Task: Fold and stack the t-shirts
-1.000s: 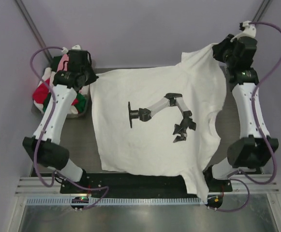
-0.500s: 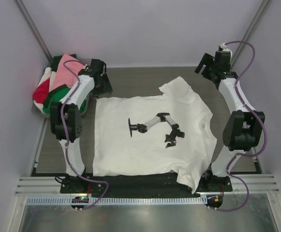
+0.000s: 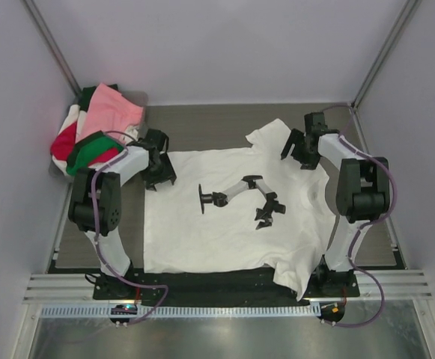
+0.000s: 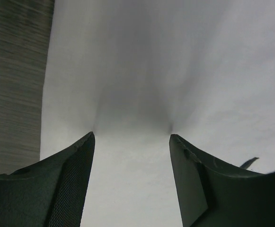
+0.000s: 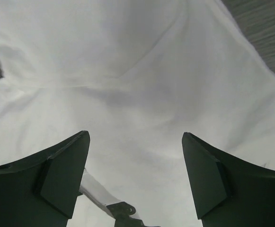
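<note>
- Tee (image 3: 224,224), stretched in the air between both grippers a second ago, is now lying flat at the centre of the table (image 3: 202,123), collar pointing to 3 o'clock.
- Left gripper (image 3: 157,166) has let go and is hovering, jaws apart, over the tee's 10 o'clock corner.
- Right gripper (image 3: 301,148), also gaping, is hanging over the 1 o'clock sleeve.
- Top view alone is showing the coloured pile (image 3: 97,134) at 10 o'clock.
- Wrist views are showing white cloth beneath parted fingers.
</note>
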You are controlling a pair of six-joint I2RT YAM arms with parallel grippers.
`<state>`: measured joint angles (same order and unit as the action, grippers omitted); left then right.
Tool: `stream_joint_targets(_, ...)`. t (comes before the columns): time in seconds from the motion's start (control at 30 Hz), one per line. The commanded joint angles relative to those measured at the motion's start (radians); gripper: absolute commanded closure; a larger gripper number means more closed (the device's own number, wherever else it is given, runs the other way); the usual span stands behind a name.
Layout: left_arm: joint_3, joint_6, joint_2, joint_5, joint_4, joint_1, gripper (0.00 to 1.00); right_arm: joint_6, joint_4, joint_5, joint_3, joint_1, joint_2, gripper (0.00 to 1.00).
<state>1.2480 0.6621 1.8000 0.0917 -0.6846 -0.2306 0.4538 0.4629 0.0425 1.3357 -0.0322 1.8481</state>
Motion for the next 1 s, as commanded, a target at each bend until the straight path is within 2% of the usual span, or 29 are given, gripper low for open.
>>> stream_joint_targets(0.0,0.031,0.025,0.053,0.013,0.069,0.004,0.35,0.003,0.115,-0.027,0.100,-0.006,0.103,0.15)
stream_joint_targets(0.3,0.318,0.014,0.364,0.101,-0.038,0.020,0.36,0.002,0.244,-0.096,0.419,-0.002,0.439,0.15)
stream_joint_targets(0.4,0.529,0.002,0.482,0.114,-0.125,0.036,0.36,0.017,0.281,-0.078,0.569,0.000,0.557,0.15)
stream_joint_targets(0.5,0.715,0.002,0.591,0.106,-0.186,0.057,0.36,0.023,0.345,-0.067,0.797,0.006,0.660,0.15)
stream_joint_targets(0.53,0.769,0.004,0.625,0.100,-0.203,0.068,0.36,0.026,0.365,-0.058,0.939,0.011,0.736,0.15)
stream_joint_targets(0.57,0.825,0.004,0.654,0.098,-0.220,0.071,0.36,0.032,0.391,-0.056,1.007,0.014,0.770,0.15)
stream_joint_targets(0.63,1.035,0.004,0.760,0.083,-0.291,0.083,0.35,0.052,0.385,0.016,1.176,0.018,0.853,0.14)
stream_joint_targets(0.67,1.123,0.008,0.801,0.071,-0.326,0.089,0.35,0.052,0.353,0.037,1.221,0.018,0.875,0.14)
stream_joint_targets(0.7,1.291,0.013,0.878,0.050,-0.407,0.096,0.35,0.057,0.333,0.052,1.250,0.020,0.882,0.14)
stream_joint_targets(0.77,1.393,0.019,0.900,0.008,-0.457,0.100,0.36,0.059,0.269,0.092,1.257,0.018,0.851,0.13)
stream_joint_targets(0.8,1.363,0.021,0.880,0.002,-0.452,0.099,0.36,0.056,0.249,0.109,1.238,0.020,0.824,0.12)
stream_joint_targets(0.83,1.302,0.021,0.783,-0.001,-0.426,0.090,0.36,0.051,0.231,0.120,1.185,0.018,0.791,0.12)
stream_joint_targets(0.87,1.221,0.019,0.716,-0.004,-0.385,0.086,0.36,0.040,0.197,0.125,1.153,0.020,0.721,0.12)
stream_joint_targets(0.9,1.052,0.021,0.650,-0.009,-0.298,0.082,0.34,0.031,0.183,0.129,1.120,0.020,0.677,0.12)
stream_joint_targets(0.93,0.976,0.025,0.501,-0.013,-0.261,0.077,0.34,-0.002,0.168,0.135,1.059,0.014,0.639,0.11)
stream_joint_targets(0.97,0.911,0.030,0.439,-0.014,-0.216,0.074,0.32,-0.019,0.158,0.123,1.036,0.000,0.560,0.11)
